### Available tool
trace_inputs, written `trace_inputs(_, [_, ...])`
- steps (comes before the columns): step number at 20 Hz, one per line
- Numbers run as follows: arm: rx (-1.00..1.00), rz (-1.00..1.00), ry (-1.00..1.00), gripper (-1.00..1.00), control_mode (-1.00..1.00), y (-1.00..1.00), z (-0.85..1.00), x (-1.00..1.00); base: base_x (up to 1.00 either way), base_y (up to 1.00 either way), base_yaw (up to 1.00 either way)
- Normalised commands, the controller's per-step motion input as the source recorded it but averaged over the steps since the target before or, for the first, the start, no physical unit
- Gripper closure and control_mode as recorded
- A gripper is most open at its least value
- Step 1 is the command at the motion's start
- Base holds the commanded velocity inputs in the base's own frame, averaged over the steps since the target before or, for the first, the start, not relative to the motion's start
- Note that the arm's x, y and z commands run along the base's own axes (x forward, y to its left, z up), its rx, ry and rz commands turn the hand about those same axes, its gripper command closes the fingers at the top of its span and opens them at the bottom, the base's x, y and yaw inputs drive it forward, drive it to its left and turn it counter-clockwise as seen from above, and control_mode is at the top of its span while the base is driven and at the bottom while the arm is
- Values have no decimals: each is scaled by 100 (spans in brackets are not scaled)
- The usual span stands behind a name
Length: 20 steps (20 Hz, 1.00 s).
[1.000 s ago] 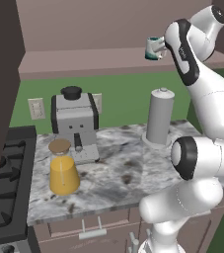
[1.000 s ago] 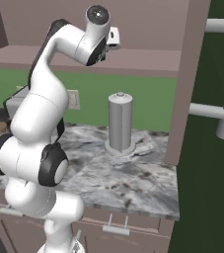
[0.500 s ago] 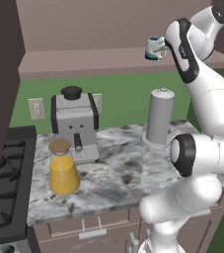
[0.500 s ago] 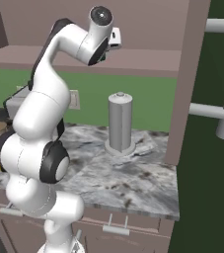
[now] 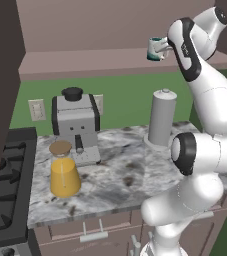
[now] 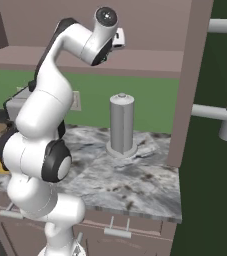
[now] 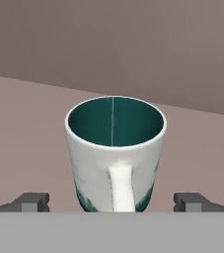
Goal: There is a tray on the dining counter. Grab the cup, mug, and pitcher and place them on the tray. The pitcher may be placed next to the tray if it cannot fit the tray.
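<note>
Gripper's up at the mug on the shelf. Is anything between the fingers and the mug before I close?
Nothing visible. In the hand view the mug stands upright between the open fingertips, handle toward the camera, with bare shelf around it. From the left base view the gripper is right at the mug on the shelf above the counter.

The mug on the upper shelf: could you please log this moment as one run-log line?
target: mug upright on shelf, handle toward the hand | gripper: jaws open either side of mug, not gripping | pitcher: on worktop beside coffee machine
</note>
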Motion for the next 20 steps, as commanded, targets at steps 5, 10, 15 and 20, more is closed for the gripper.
trace_inputs(5, [1, 2, 1, -100, -100, -4, 0, 8, 0, 0, 0])
trace_inputs(10, [0, 2, 2, -100, -100, -2, 0, 8, 0, 0, 0])
trace_inputs(15, [1, 2, 5, -100, -100, 0, 0, 4, 0, 0, 0])
trace_inputs(20, [0, 1, 0, -100, -100, 0, 0, 0, 0, 0, 0])
